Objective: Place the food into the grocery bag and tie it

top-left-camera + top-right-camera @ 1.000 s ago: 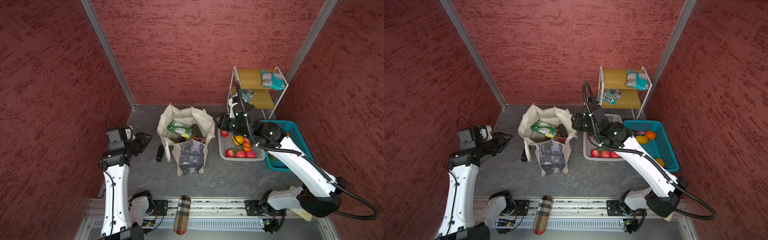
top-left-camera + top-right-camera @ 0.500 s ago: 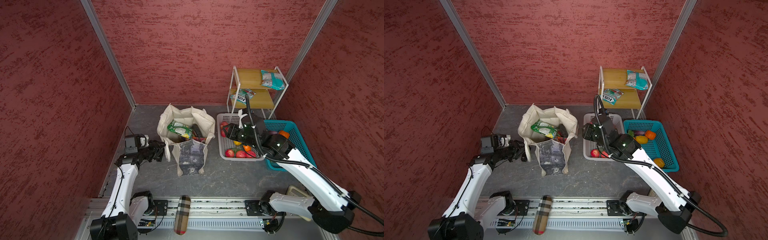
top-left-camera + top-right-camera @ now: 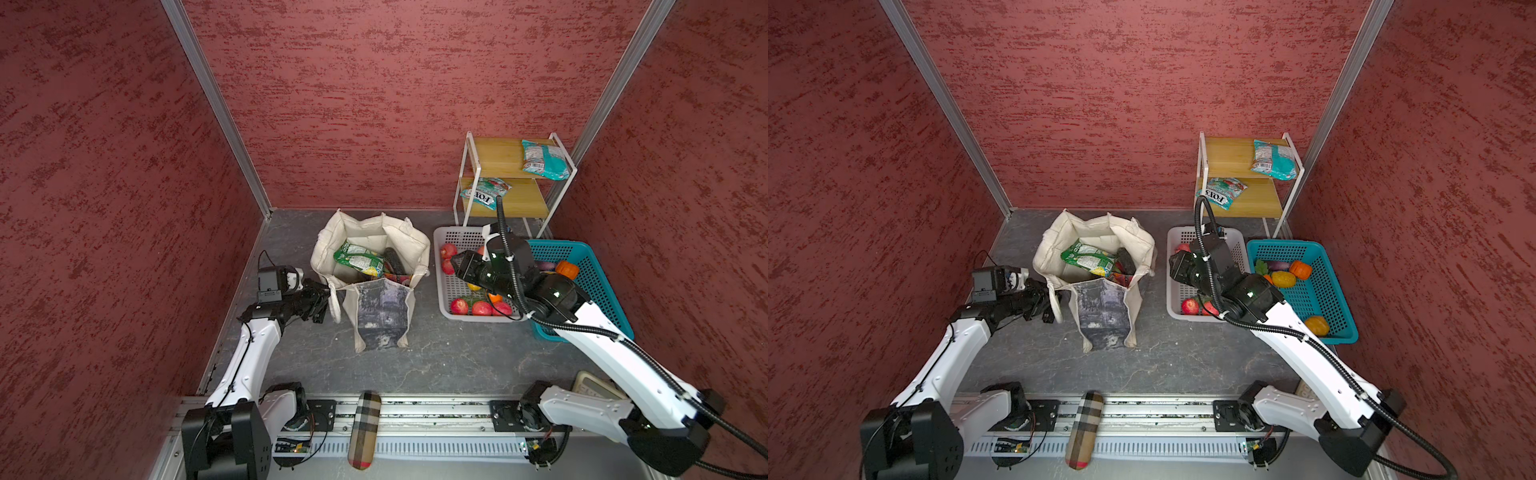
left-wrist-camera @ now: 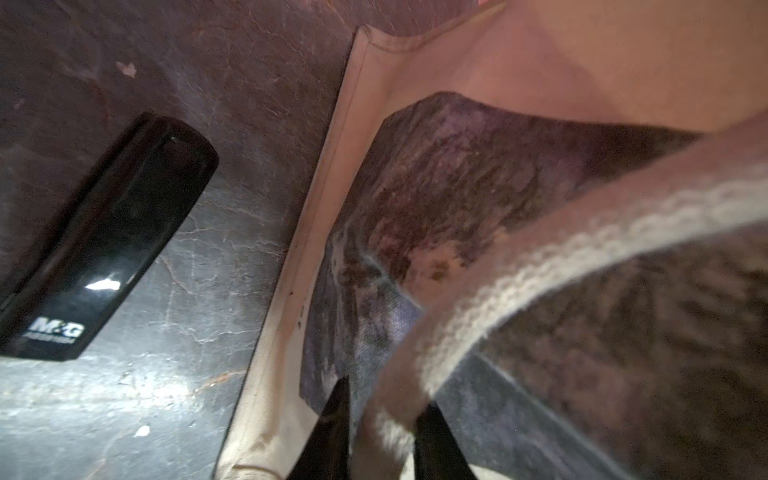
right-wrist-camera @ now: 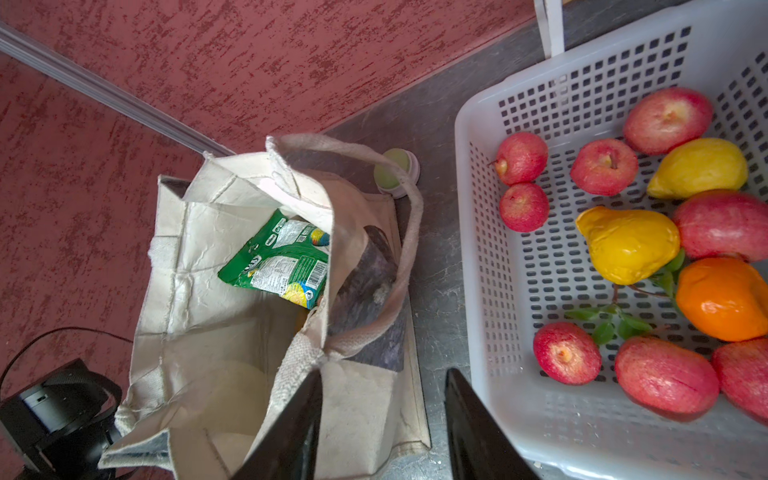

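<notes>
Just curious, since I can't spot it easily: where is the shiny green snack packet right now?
In both top views the green snack packet lies inside the open cream tote bag, which stands just left of the white basket.

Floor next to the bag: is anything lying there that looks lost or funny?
Yes. A black oblong thing marked M&G lies loose on the floor beside the grocery bag. A round green-topped tub sits at the bag's far corner. Neither looks like food, so both seem out of place.
</notes>
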Controlling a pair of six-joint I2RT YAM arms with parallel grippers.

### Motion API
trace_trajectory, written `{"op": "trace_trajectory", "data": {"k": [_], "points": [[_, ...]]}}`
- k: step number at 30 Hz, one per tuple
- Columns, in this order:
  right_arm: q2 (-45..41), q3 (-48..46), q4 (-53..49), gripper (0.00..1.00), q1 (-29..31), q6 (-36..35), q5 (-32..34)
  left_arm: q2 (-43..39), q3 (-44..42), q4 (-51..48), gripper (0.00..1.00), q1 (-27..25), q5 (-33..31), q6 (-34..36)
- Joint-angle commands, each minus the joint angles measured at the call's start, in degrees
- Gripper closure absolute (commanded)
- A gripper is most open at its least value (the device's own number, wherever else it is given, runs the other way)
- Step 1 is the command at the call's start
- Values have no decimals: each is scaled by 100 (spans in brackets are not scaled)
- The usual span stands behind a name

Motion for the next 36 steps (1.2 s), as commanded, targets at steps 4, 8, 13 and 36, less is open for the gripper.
{"op": "trace_trajectory", "data": {"k": [4, 8, 13, 36], "points": [[-259, -699, 843, 53, -504, 733, -452, -183, 85, 93, 92, 460, 370, 2], [-182, -1124, 1494, 53, -819, 1152, -944, -425, 280, 8, 95, 924, 689, -58], [362, -1375, 2311, 52, -1090, 1595, -1647, -716, 614, -133, 96, 1344, 931, -218], [2305, -1583, 4387, 45, -1379, 2840, -3018, -839, 553, 912, 98, 1970, 1465, -1369]]}}
